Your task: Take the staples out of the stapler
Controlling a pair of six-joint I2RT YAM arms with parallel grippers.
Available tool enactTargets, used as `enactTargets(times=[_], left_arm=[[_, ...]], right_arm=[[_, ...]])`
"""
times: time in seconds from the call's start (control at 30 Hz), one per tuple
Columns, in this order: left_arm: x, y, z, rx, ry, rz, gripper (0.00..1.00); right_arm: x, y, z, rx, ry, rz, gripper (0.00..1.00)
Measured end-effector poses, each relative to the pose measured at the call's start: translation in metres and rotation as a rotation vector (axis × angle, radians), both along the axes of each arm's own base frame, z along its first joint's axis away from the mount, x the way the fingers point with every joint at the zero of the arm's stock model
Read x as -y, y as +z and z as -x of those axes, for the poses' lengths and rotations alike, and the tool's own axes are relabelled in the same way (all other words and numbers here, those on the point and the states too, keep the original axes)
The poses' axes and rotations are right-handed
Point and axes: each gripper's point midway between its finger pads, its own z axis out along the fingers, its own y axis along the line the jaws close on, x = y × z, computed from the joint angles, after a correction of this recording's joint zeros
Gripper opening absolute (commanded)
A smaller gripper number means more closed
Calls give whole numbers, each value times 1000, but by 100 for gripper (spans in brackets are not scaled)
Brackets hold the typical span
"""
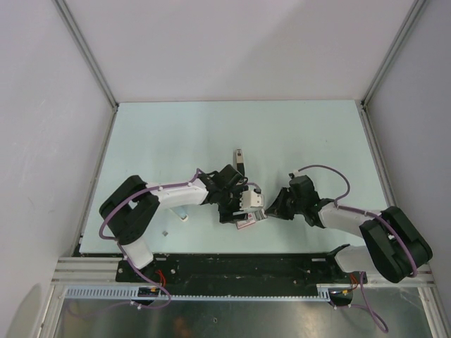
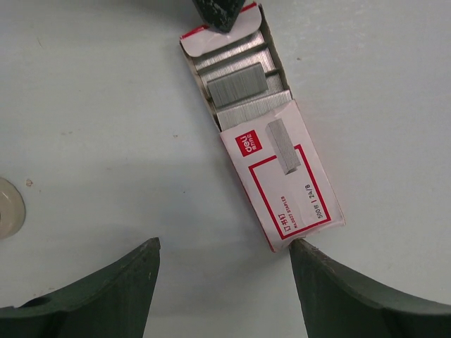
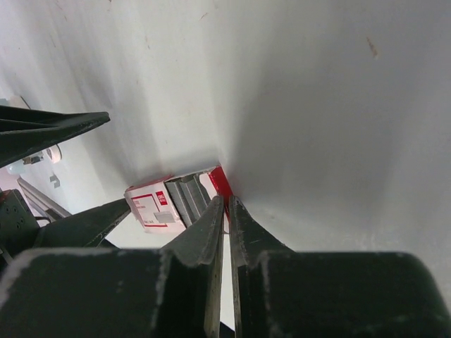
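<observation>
The stapler (image 1: 240,160), slim and black, lies on the table just beyond both grippers. The staples (image 1: 182,215), a tiny silvery bit, lie to the left near the left arm, with a pale bluish thing beside them. Between the grippers lies an open red-and-white staple box (image 2: 282,176) with grey strips (image 2: 238,88) showing inside. My left gripper (image 2: 225,246) hangs open over the box's closed end, its right fingertip (image 2: 299,246) touching a box corner. My right gripper (image 3: 227,201) has its jaws pinched on the red end flap (image 3: 220,179) of the box.
A whitish round thing (image 2: 7,208) sits at the left edge of the left wrist view. Grey enclosure walls rise at the left, right and far sides of the table (image 1: 296,134). The arms' mounting rail (image 1: 239,271) runs along the near edge.
</observation>
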Motion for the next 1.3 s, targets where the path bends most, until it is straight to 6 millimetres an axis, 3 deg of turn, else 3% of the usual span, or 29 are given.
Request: enactTargets(times=[1.0,1.3], left_arm=[[0,0,0,3,-2,-3,78],[0,0,1,4,-3,-4,78]], right_arm=[[-38,1,18,-2,50,-2,10],[-40,0,21,-13,57,-2,25]])
